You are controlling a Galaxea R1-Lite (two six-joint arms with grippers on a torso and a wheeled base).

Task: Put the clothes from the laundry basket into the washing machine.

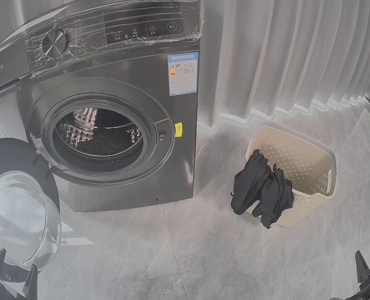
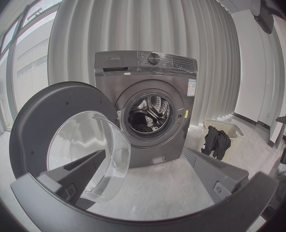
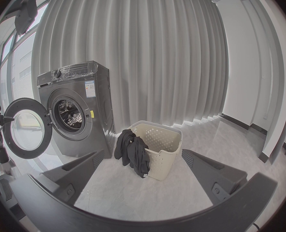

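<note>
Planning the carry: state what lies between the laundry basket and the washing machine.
Bare floor, in the head view; black clothes drape over the laundry basket rim on that side.

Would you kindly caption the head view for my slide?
Washer with door open; dark clothes hang over the basket rim beside it.

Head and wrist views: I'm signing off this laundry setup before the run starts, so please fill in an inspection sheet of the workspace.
Surface: grey floor, the machine and basket stand on it.
Job's things: washing machine with its door swung open; something dark lies in the drum; black clothes draped over the laundry basket rim on the machine's side, partly hanging outside.
Clutter: nothing seen.
Grippers: left gripper open, low by the door; right gripper open, apart from the basket; both hold nothing.
Cables: nothing seen.
Surroundings: white curtain behind; windows to one side.
</note>
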